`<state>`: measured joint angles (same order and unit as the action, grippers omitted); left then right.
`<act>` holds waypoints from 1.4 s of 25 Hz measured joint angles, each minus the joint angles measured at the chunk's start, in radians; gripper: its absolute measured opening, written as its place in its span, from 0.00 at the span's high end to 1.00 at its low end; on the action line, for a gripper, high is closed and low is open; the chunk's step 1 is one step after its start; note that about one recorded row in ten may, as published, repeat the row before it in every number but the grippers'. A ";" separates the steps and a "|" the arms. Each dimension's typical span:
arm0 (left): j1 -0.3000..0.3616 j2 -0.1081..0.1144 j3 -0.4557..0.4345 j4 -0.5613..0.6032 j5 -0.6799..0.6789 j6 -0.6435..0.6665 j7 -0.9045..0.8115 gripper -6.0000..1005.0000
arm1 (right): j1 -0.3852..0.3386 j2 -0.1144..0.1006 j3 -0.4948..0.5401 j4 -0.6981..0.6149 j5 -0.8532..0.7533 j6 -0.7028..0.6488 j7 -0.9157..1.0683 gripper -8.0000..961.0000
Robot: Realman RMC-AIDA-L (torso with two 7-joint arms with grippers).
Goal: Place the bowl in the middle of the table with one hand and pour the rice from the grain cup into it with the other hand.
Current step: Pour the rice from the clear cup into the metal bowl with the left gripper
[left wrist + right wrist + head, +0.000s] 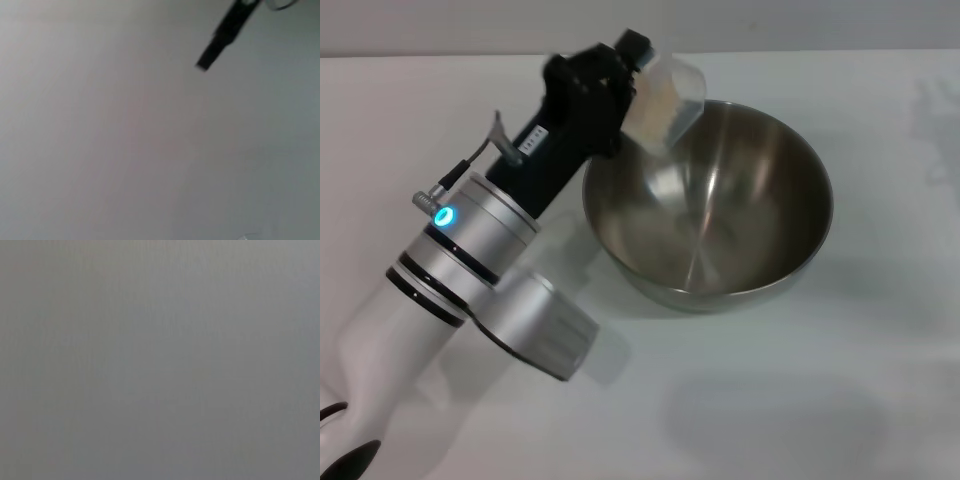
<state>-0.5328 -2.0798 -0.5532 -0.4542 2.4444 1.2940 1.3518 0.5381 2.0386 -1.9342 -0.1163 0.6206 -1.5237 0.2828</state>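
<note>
From the head, my left claw (pixel 632 72) grips the cup (pixel 665 98), tilted with rice (pixel 653 104) inside, over the far left rim of the bowl (pixel 708 205) standing mid-table (pixel 840 400), while my left wrist shows only a dark finger (pixel 223 37) against a bare wall (pixel 125 150), and my right wrist shows blank grey.

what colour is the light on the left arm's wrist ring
Cyan-blue, a small round glowing light on the silver ring of the left arm; the head view shows it best.
</note>
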 joint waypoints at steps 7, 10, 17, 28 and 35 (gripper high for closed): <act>0.004 0.000 0.004 -0.011 0.071 -0.032 0.224 0.96 | 0.001 0.000 0.000 -0.005 -0.001 0.001 -0.001 0.75; 0.004 0.000 0.010 -0.011 0.077 -0.040 0.282 0.96 | 0.003 0.000 0.000 -0.006 -0.001 0.000 -0.001 0.75; 0.004 0.000 0.014 -0.024 0.081 -0.049 0.432 0.96 | 0.004 0.000 -0.001 -0.006 -0.001 0.001 -0.001 0.75; 0.003 0.000 0.003 -0.022 0.077 -0.075 0.547 0.96 | 0.004 0.000 0.000 -0.006 -0.001 0.002 -0.001 0.75; 0.008 0.000 0.061 -0.036 0.071 -0.137 0.538 0.96 | 0.010 0.000 0.000 -0.006 -0.001 0.001 -0.002 0.75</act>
<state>-0.5244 -2.0800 -0.4919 -0.4905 2.5151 1.1571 1.8896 0.5484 2.0385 -1.9342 -0.1228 0.6196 -1.5229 0.2809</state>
